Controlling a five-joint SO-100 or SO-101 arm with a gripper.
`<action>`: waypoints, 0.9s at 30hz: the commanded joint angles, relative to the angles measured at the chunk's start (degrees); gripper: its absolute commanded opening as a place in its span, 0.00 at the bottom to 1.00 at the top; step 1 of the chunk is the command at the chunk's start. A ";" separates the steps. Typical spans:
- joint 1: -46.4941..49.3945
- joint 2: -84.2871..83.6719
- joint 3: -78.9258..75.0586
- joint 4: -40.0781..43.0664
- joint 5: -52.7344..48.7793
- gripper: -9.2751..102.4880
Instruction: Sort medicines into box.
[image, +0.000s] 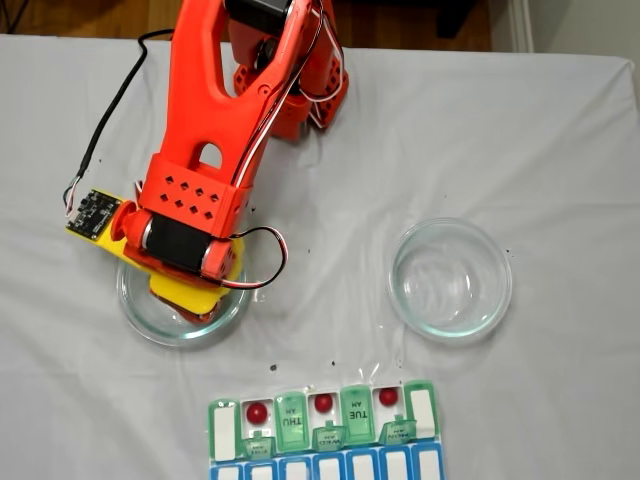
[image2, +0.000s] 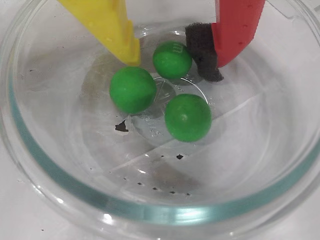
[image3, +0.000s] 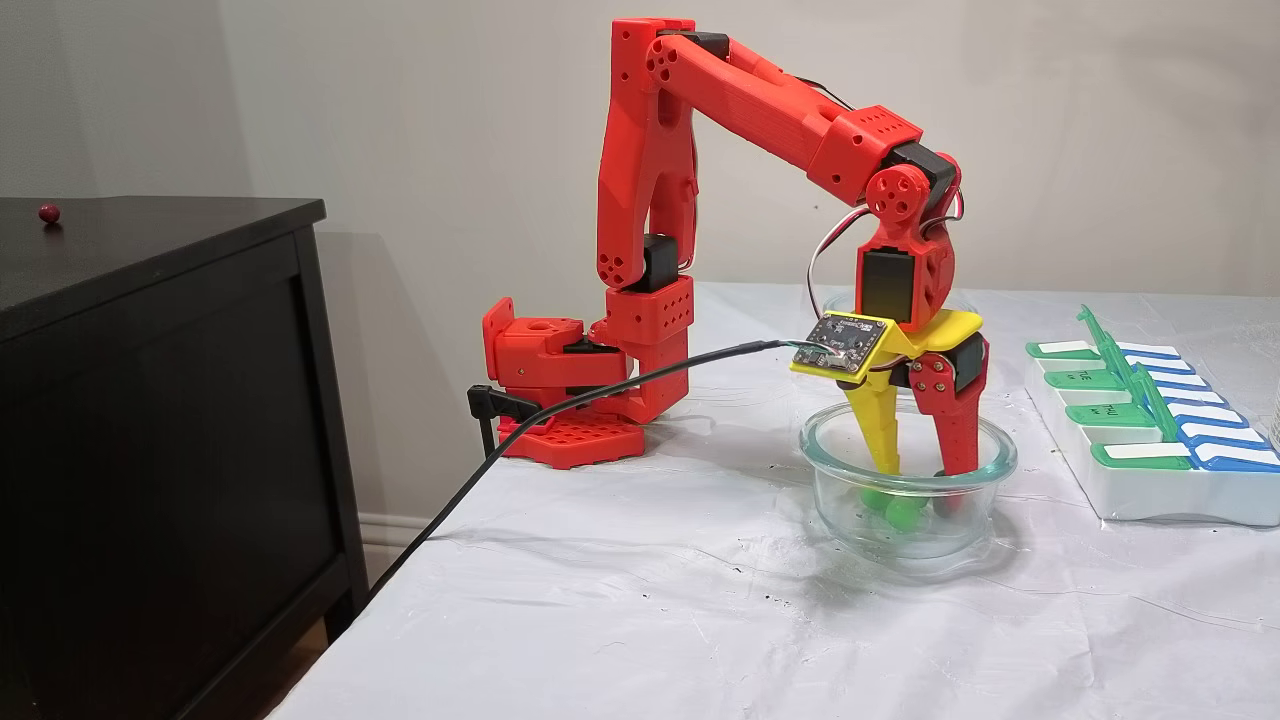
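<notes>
A: Where are the fingers right now?

B: The gripper (image2: 177, 62) is down inside a glass dish (image2: 150, 212). The yellow finger (image2: 112, 30) and the red finger (image2: 235, 30) stand apart, with one green ball (image2: 172, 59) between their tips. Neither tip presses on it as far as the wrist view shows, so they are only partly open and hold nothing.

A: And the other green ones?

B: Two more lie on the dish floor just beside the first: one (image2: 132, 89) to the left and one (image2: 187, 117) nearer the camera, in the wrist view. In a fixed view from the side, the gripper (image3: 918, 470) reaches into the same dish (image3: 905, 440) from above.

A: What about the pill box?

B: The pill box (image: 425, 405) sits at the bottom edge of a fixed view from above, on the white table (image: 560, 130). Three red balls lie in open compartments: one (image: 257, 411) at left, one (image: 322, 402) in the middle, one (image: 388, 396) at right. The lids marked THU and TUE are down between them.

A: Anything else on the table?

B: A second glass dish (image: 450, 325) stands to the right of the first, well apart from the arm (image: 225, 110).
</notes>
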 joint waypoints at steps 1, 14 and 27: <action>0.53 2.46 -2.55 0.79 -0.79 0.26; 1.05 3.69 -2.81 1.85 -1.85 0.29; 1.76 4.31 -1.93 1.05 -3.87 0.31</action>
